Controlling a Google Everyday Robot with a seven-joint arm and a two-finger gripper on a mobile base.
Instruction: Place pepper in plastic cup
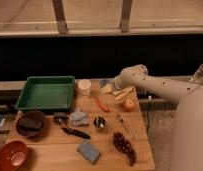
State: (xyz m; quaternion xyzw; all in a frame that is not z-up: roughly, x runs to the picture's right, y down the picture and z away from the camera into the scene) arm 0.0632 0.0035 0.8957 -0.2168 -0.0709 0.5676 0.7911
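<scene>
1. Gripper (116, 85) hovers just beside the plastic cup (108, 82); open or closed, cannot tell.
2. Pepper (101, 104) lies near it, camera-side and slightly left, ungrasped.
3. Best lower there and pinch across its slim middle.

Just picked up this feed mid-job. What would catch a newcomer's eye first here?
The cream arm reaches in from the right, and its hand hangs over the far right of the wooden table, beside the grey-blue plastic cup and the pale yellow sticks. The green tray fills the far left. The orange-red pepper lies loose on the wood just in front of the cup.
</scene>
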